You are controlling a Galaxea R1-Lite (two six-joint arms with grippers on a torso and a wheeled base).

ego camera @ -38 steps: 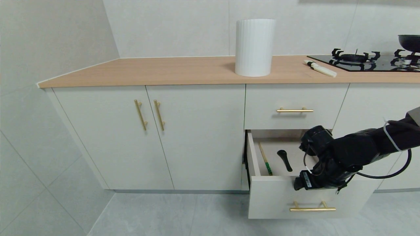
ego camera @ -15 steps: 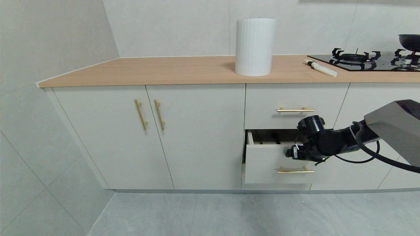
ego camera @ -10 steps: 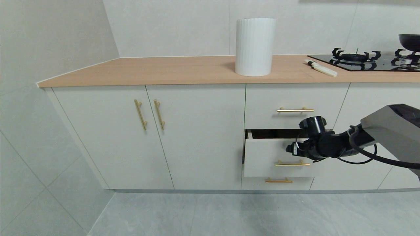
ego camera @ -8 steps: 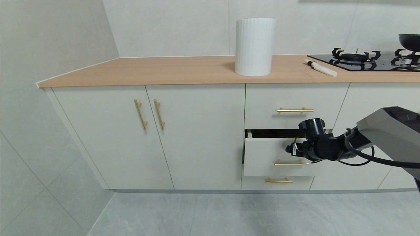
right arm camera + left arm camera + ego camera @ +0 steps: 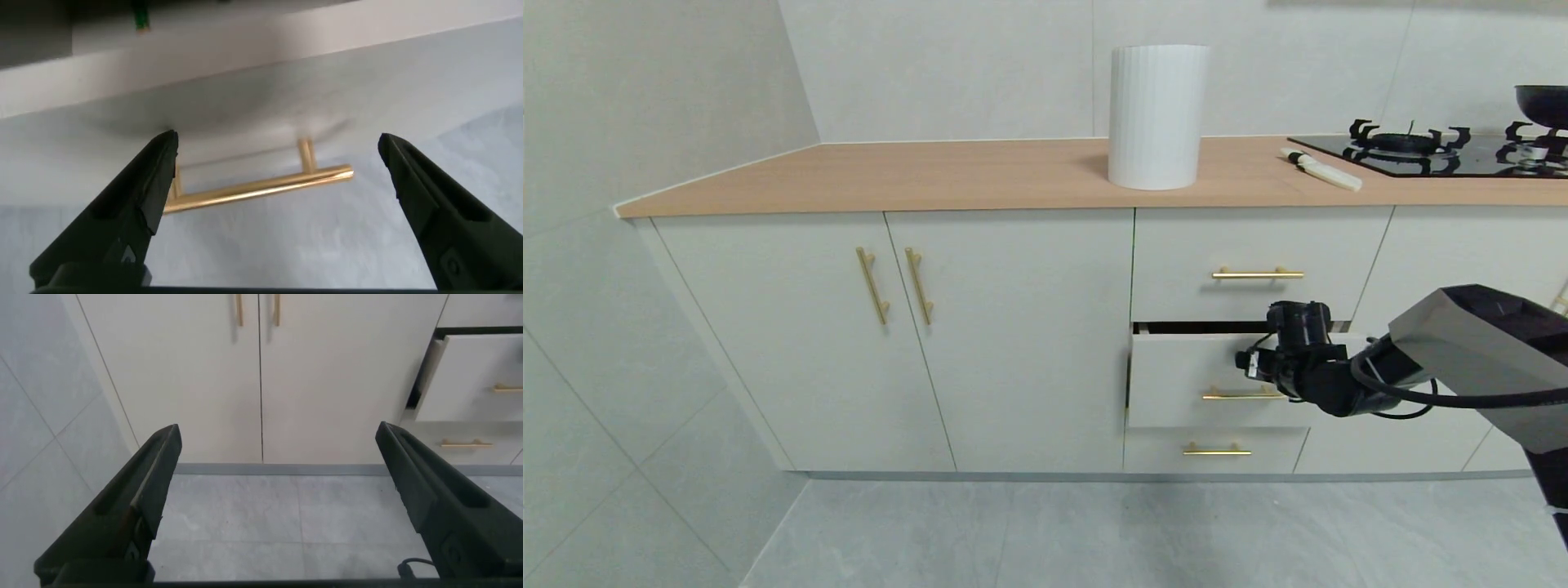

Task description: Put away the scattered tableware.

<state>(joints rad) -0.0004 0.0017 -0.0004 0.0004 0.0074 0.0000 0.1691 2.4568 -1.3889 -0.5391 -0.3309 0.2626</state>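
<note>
Above the middle drawer (image 5: 1184, 380) runs a long wooden worktop (image 5: 890, 175), the biggest thing in sight. To the left of the drawer, under the same worktop, two pale cupboard doors (image 5: 890, 343) with gold handles are both shut. Up and to the right of the drawer, a black stove (image 5: 1437, 155) is set into the worktop, with a dark pan (image 5: 1542, 102) at its right end. Straight above the drawer, a tall white ribbed canister (image 5: 1157, 118) stands upright on the wood. The drawer itself is nearly shut, with a dark slit showing along its top edge.

Against the right half of the drawer's front sits the right gripper (image 5: 1258, 365). Its fingers are spread wide to either side of the drawer's gold handle (image 5: 261, 186) and grip nothing. Well left of the drawer and low down, the left gripper (image 5: 276, 433) hangs over the grey floor (image 5: 245, 514), fingers just as wide and also empty.

Above the drawer and a little right, between canister and stove, a pale knife (image 5: 1319, 170) lies flat on the worktop. Just over the drawer's top edge shows a small green tip (image 5: 140, 16), perhaps a chopstick end inside.
</note>
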